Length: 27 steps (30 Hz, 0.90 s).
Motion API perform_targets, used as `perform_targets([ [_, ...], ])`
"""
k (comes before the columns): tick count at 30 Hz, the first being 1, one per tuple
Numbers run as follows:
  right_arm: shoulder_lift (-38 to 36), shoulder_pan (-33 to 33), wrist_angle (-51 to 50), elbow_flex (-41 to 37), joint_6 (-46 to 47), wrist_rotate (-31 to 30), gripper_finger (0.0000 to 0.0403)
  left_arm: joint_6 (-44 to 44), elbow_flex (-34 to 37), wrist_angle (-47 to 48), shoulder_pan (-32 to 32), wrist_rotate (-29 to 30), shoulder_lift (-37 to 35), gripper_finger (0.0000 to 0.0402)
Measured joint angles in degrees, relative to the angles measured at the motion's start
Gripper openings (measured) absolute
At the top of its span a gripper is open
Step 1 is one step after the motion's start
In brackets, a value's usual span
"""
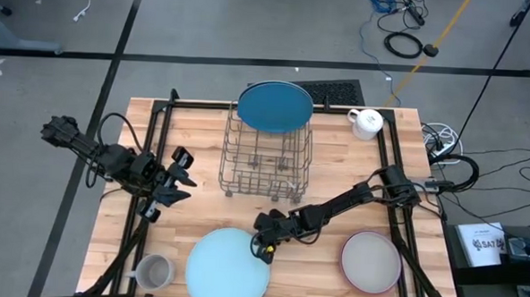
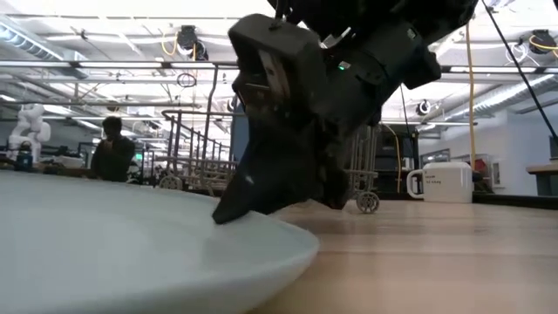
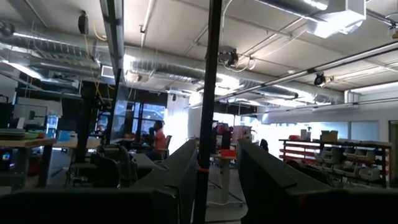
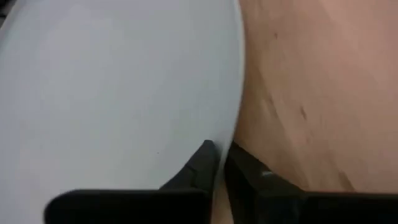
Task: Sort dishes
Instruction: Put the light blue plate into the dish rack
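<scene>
Jaws of right gripper (image 4: 221, 163) pinching light blue plate (image 4: 118, 93) rim, overhead hides it.

Two matte black, jointed robot arms built of blocky segments with looping black cables along them, the right gripper (image 1: 264, 248) a chunky dark housing with a small green indicator light and tapering wedge-shaped black fingers (image 4: 202, 165), the left gripper (image 1: 175, 188) similarly dark and angular.

Printed lettering showing on a white box (image 1: 481, 244) lying on the floor right of the tabletop (image 1: 336, 169), too small to be read, no other text, label, brand or number being legible in any view
</scene>
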<state>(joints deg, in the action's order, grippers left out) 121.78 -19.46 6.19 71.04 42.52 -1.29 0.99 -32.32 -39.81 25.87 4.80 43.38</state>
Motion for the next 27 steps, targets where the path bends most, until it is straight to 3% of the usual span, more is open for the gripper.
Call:
perform_targets([
  [9, -2.20, -0.02, -1.44, -0.20, -5.79, -2.96, 0.0006, 0.02, 0.00, 0.00, 0.00, 0.00, 0.00, 0.0114],
  [18, -11.60, -0.22, -4.15, -0.23, -17.84, -8.77, 0.0000, 0.04, 0.00, -0.02, 0.02, 0.02, 0.00, 0.0114],
  [27, -23.78, -0.24, -7.22, -0.26, -32.26, -20.58, 0.0001, 0.04, 0.00, -0.23, 0.02, 0.02, 0.00, 0.0114],
])
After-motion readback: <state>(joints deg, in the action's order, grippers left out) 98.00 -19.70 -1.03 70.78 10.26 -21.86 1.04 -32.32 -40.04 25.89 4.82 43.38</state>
